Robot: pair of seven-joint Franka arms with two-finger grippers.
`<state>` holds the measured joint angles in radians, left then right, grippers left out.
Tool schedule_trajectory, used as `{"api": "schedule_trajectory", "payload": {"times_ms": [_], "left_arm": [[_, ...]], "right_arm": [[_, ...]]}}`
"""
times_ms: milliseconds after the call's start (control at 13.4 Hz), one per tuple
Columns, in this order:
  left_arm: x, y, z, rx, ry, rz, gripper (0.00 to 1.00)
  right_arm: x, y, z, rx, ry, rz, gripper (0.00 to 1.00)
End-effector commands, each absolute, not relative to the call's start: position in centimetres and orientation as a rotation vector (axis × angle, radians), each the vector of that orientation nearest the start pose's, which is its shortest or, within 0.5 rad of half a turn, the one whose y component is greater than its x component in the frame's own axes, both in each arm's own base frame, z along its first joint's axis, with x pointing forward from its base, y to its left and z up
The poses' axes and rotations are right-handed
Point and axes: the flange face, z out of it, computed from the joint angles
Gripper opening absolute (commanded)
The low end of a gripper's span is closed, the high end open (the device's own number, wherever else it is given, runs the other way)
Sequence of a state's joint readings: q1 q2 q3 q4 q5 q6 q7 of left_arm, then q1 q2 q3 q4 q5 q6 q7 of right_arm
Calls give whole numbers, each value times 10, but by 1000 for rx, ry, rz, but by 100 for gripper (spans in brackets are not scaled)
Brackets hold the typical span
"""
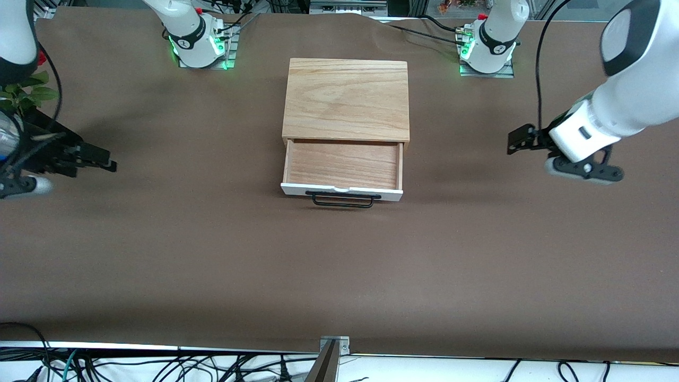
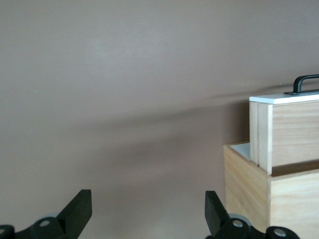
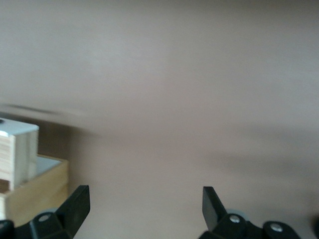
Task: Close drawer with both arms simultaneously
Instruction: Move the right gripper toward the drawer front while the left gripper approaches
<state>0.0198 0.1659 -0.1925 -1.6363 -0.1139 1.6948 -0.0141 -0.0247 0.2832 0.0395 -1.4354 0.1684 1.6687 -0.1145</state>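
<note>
Clearly both spread, left end effector (image 1: 522, 139) and right end effector (image 1: 101, 158) flank the half-open drawer (image 1: 342, 164).

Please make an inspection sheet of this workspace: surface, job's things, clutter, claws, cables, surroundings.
Surface: brown table cover, bare around the box.
Job's things: drawer pulled out of the oak box, empty; black handle faces the front camera.
Clutter: nothing seen.
Claws: left claw open, over the table at the left arm's end; right claw open, over the right arm's end. Neither touches the drawer.
Cables: black cable on the left arm.
Surroundings: green plant at the right arm's end.
</note>
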Motion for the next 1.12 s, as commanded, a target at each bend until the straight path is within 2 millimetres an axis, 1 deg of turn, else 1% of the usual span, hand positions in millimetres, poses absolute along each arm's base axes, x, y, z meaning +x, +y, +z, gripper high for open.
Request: {"api": "schedule_trajectory", "payload": {"times_ms": [0, 75, 149, 224, 299, 448, 522, 672, 746, 821, 896, 970, 1045], "left_arm": [[619, -155, 476, -3307, 324, 111, 100], [626, -175, 456, -3314, 359, 79, 100], [632, -195, 437, -3350, 371, 52, 100], [635, -214, 421, -3400, 365, 30, 100], [642, -223, 406, -3449, 334, -1, 100], [641, -258, 385, -3523, 321, -26, 100], [641, -269, 371, -3536, 317, -37, 100], [642, -286, 360, -3539, 329, -121, 100], [641, -296, 356, -3538, 343, -145, 100], [637, -306, 345, -3537, 365, -126, 100], [634, -312, 334, -3533, 382, -97, 100], [630, -320, 327, -3530, 402, -74, 100], [630, -321, 318, -3529, 402, -58, 100]], "right_arm": [[665, 96, 488, -2927, -264, 20, 100], [671, 129, 472, -2921, -321, 5, 100], [675, 155, 455, -2915, -361, -12, 100], [677, 178, 442, -2913, -373, -31, 100], [680, 195, 424, -2908, -358, -41, 100], [682, 235, 394, -2889, -391, -84, 100], [682, 253, 380, -2876, -406, -111, 100], [682, 284, 357, -2837, -410, -163, 100], [676, 301, 347, -2832, -425, -145, 100], [669, 318, 338, -2831, -439, -126, 100], [662, 332, 331, -2835, -427, -104, 100], [658, 339, 328, -2838, -409, -89, 100], [657, 341, 323, -2839, -412, -75, 100]]}}
